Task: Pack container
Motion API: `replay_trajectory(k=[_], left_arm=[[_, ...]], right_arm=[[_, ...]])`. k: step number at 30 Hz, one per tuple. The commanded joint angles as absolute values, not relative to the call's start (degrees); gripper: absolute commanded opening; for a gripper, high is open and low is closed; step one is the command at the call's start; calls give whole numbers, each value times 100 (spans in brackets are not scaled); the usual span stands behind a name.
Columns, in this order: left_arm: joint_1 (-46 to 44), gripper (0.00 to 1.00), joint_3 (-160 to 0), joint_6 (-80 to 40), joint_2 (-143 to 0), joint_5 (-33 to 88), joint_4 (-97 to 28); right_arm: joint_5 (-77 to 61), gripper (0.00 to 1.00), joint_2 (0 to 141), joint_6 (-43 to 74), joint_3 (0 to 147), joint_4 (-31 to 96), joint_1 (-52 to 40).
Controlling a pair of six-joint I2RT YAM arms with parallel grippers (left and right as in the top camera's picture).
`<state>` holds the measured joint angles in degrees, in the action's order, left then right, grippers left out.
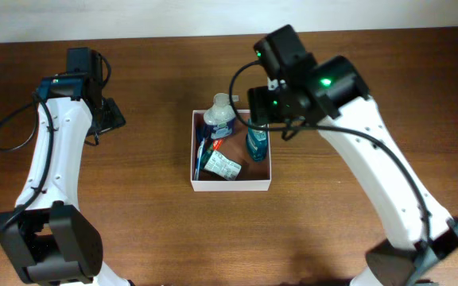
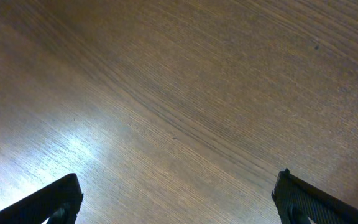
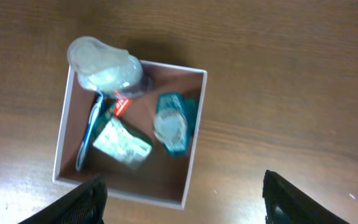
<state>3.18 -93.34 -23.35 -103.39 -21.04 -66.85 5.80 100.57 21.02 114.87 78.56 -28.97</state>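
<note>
The container (image 1: 230, 186) is a square white box with a reddish-brown inside, at the table's middle; it also shows in the right wrist view (image 3: 193, 143). Inside stand a clear bottle (image 1: 220, 117) at the back left and a teal bottle (image 1: 256, 143) at the right, with a blue toothbrush (image 1: 202, 156) and a white-green packet (image 1: 223, 166) lying flat. My right gripper (image 3: 182, 202) is open and empty, above the box's back right. My left gripper (image 2: 178, 202) is open and empty over bare wood far left of the box.
The wooden table (image 1: 133, 214) surrounds the box. The left arm (image 1: 54, 151) stands along the left side and the right arm (image 1: 380, 175) reaches in from the lower right. Black cables hang at both arms.
</note>
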Motion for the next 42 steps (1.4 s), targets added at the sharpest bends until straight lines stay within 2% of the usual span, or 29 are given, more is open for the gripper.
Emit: replay_trajectory(k=[1,8,12,14,16,20,31,42], left_arm=[[316,100,-9380,-2309,-10315,-2078,-6692],[316,99,-9380,-2309,-10315,-2078,-6692],[316,99,-9380,-2309,-10315,-2078,-6692],[316,99,-9380,-2309,-10315,-2078,-6692],[316,99,-9380,-2309,-10315,-2078,-6692],[316,99,-9380,-2311,-10315,-2078,-6692],[316,99,-9380,-2309,-10315,-2078,-6692],[316,99,-9380,-2311,-10315,-2078,-6692]], right_arm=[[823,73,9437,2134,11620,8095,-2915],[823,74,8525,2154,11614,8764,-2923],[823,79,7990,2154,11579,9083,-2923],[821,85,7725,2178,11500,9223,-2923],[823,87,7459,2309,11397,9338,-2923],[821,99,6895,2477,11113,9533,-2923],[687,98,5301,2755,9741,9627,-2923],[526,98,5109,2749,9638,9730,-2923]])
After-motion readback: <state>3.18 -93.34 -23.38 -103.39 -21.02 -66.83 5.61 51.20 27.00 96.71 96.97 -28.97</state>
